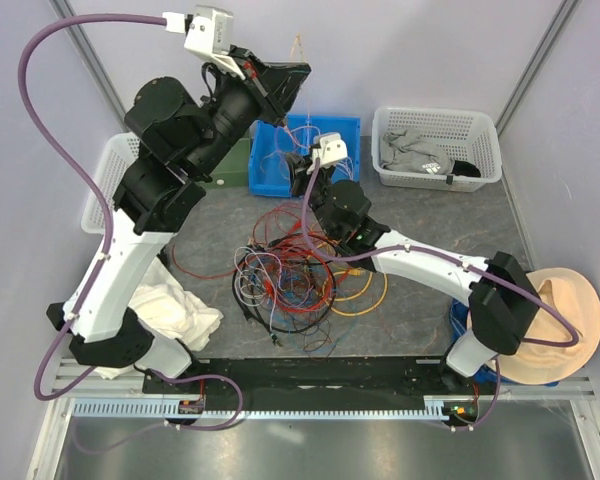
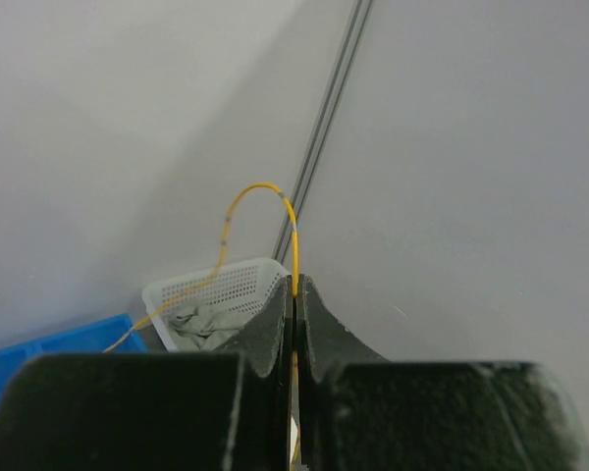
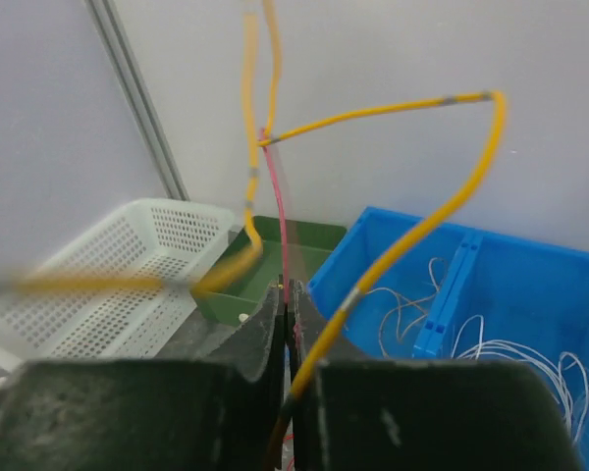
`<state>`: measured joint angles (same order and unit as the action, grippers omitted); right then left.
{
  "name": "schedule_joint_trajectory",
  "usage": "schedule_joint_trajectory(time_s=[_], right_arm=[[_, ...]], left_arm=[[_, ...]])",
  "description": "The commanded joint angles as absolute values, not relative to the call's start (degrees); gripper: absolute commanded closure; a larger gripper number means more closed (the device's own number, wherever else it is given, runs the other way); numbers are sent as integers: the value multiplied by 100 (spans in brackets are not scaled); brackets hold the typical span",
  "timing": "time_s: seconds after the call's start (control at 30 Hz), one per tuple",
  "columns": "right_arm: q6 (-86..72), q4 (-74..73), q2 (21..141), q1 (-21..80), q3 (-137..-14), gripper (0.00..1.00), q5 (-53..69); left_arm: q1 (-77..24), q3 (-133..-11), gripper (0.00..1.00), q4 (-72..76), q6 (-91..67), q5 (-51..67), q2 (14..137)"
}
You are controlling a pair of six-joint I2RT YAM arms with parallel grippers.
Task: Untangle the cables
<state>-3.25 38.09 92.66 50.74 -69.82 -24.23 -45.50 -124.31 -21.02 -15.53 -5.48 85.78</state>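
Separation is in hand: your left tool [image 2: 294, 294], raised high by the blue bin [image 3: 530, 285], pinches a yellow cable [image 2: 260, 186], your right tool [image 3: 287, 294] at that bin is pressed onto a red cable [image 3: 278, 206], the cables [image 1: 290, 280] lie tangled on the bench [image 1: 430, 220] before it, so pull apart slowly.

The grey table [image 1: 420, 215] bears tangled cables [image 1: 290, 275], 2 white baskets [image 1: 438, 148] [image 1: 97, 203], a blue bin [image 1: 345, 135], a green bin [image 1: 234, 162] and a white cloth [image 1: 180, 305].
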Motion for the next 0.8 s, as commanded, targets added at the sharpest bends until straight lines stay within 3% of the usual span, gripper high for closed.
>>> schedule_joint_trajectory(time_s=[0.0, 0.33, 0.53, 0.77], right_arm=[[-553, 4078, 8974, 5036, -6532, 100, -2742], [-1475, 3737, 7761, 5027, -4309, 100, -3075], [-1845, 3201, 7576, 5019, -3710, 100, -3296], [-3013, 2742, 7515, 4975, -2901, 100, -3050]], left_arm=[[-4570, -12498, 98, -2030, -1521, -641, 8279], [-4570, -13113, 98, -1741, -976, -1107, 8446], [-4570, -13816, 98, -1442, -563, -1397, 8806], [-4562, -13825, 98, -967, -387, -1512, 8903]])
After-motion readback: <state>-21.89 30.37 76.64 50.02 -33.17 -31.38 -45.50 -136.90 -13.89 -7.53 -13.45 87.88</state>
